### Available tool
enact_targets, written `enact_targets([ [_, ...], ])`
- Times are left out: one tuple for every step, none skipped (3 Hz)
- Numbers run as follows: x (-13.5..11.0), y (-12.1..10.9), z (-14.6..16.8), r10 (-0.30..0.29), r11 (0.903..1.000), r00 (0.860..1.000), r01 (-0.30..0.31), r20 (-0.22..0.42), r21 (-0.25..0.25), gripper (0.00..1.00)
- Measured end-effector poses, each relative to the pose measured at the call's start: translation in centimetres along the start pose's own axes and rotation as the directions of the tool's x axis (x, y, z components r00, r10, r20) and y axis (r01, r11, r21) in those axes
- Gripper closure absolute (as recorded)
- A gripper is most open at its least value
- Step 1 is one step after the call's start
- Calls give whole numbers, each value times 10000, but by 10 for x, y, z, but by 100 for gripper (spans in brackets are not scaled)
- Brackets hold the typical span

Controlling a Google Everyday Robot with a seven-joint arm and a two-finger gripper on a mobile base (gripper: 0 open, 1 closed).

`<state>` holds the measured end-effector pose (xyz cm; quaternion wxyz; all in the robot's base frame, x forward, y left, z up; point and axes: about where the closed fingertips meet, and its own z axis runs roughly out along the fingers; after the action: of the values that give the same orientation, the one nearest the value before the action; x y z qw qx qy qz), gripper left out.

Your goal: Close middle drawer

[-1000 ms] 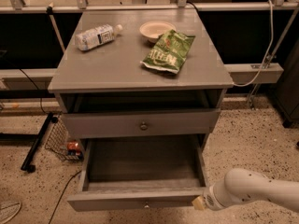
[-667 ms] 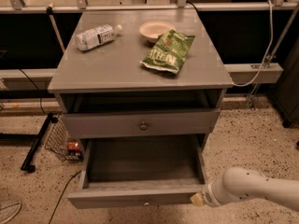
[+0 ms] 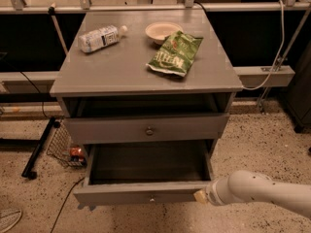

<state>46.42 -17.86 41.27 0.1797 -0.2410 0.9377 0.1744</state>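
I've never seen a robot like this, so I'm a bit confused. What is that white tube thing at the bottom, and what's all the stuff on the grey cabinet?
The white tube is the robot's arm. At its tip is the gripper, which works as the robot's hand. There are several pictures. The camera looks down at the front of a grey cabinet.

On top of the cabinet are a water bottle lying on its side, a small bowl and a green snack bag.

The middle drawer is pulled far out, and it looks empty. The gripper is low in the picture, at the right-hand end of that drawer's front. I can't see anything held in it. The robot's job is to push this drawer shut.
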Motion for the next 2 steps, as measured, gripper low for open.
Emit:
enact_targets([
  [-25,-5,4,-437,9990,9981,435,425,77,100],
  [-26,-5,5,-463,9989,9978,459,472,90,100],
])
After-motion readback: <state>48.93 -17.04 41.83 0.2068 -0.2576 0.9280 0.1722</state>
